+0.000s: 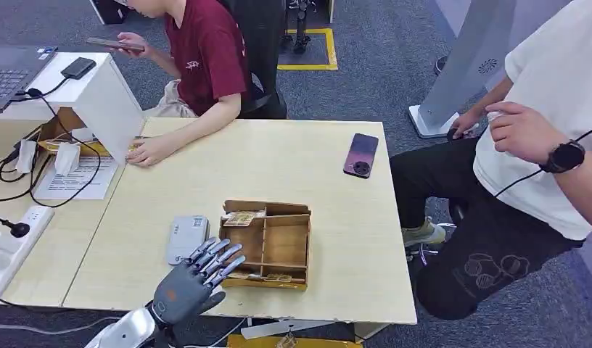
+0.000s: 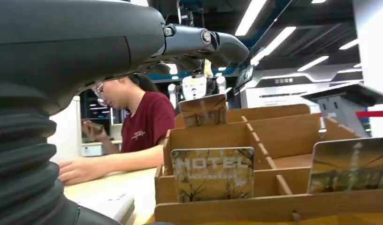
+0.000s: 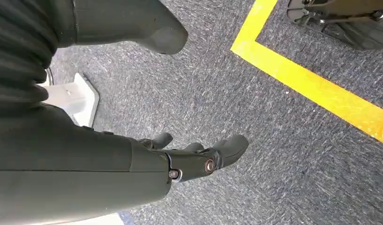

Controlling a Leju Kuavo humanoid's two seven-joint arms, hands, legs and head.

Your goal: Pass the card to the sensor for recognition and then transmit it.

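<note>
The wooden organiser (image 1: 268, 243) sits near the front edge of the pale table (image 1: 307, 181). The left hand (image 1: 195, 279) hovers at the organiser's near left corner, fingers spread and holding nothing. Cards stand in its compartments: a "HOTEL" card (image 2: 213, 173) in the front row, another card (image 1: 240, 218) at the back left. The grey sensor (image 1: 186, 238) lies flat just left of the organiser. The right hand (image 3: 199, 157) hangs over carpet, fingers seemingly loose and empty.
</note>
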